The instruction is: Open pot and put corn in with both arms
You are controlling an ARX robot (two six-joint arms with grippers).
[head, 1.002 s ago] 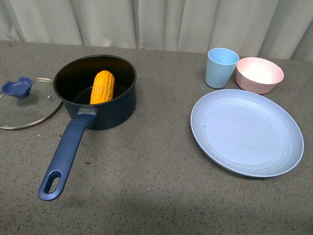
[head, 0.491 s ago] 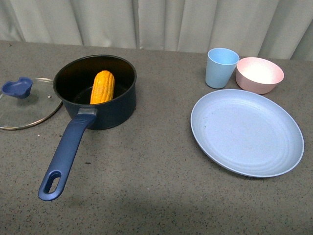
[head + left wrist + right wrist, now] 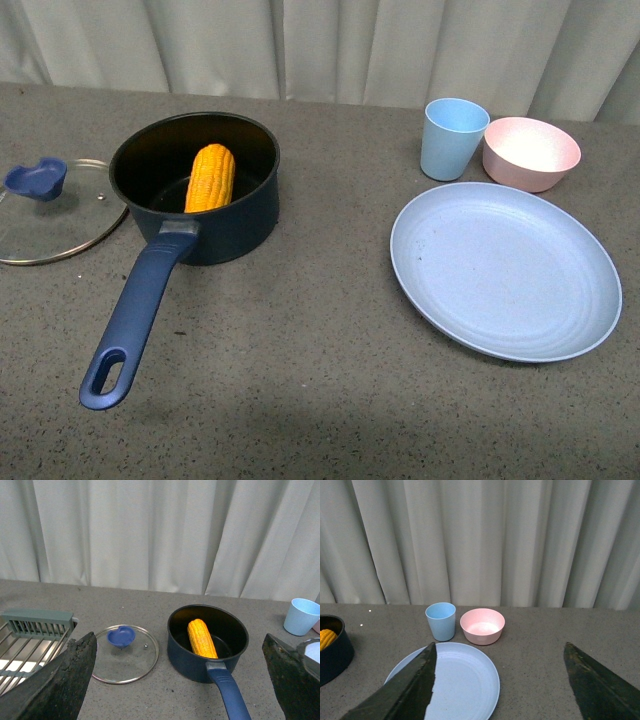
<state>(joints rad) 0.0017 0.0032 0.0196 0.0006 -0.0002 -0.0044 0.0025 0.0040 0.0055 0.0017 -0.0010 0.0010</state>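
Nothing moved, corn (image 3: 210, 177) inside pot (image 3: 196, 190), well beyond both arms' empty, spread jaws.

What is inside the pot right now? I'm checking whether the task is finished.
The pot holds one corn cob, leaning against its wall. Its glass lid lies on the table beside it. The pot floor under the cob is hidden.

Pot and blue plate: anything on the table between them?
Nothing; in the front view the stretch between the pot and the plate is bare grey table.
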